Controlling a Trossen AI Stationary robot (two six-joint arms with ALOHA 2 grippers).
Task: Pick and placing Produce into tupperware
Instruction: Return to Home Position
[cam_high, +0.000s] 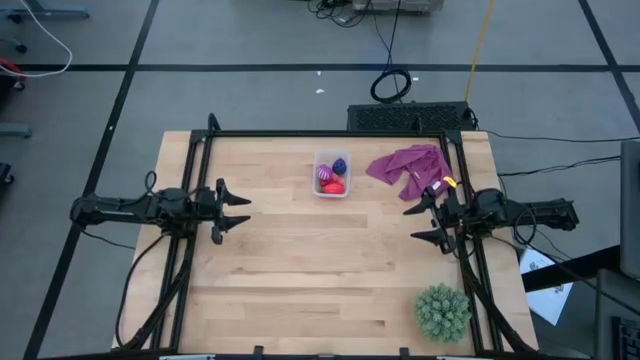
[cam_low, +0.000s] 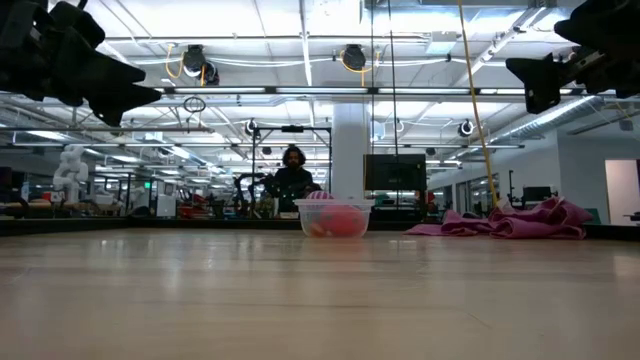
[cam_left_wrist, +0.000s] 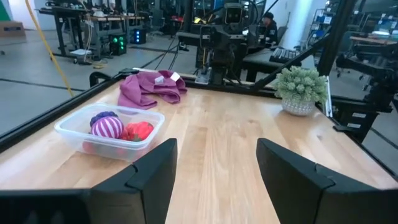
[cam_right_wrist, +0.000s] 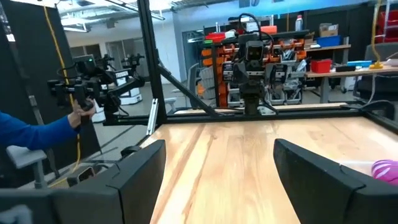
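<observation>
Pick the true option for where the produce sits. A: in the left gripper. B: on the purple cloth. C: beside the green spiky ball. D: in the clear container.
D: the striped ball, red piece and blue-purple piece lie inside the tupperware; the left gripper and right gripper hang open, empty.

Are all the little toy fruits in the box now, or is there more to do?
Looks nearly finished. The produce sits in the tupperware; I see none loose on the table. The left hand and right hand are open, holding nothing, at the table's sides. Probably nothing is left to pick.
</observation>
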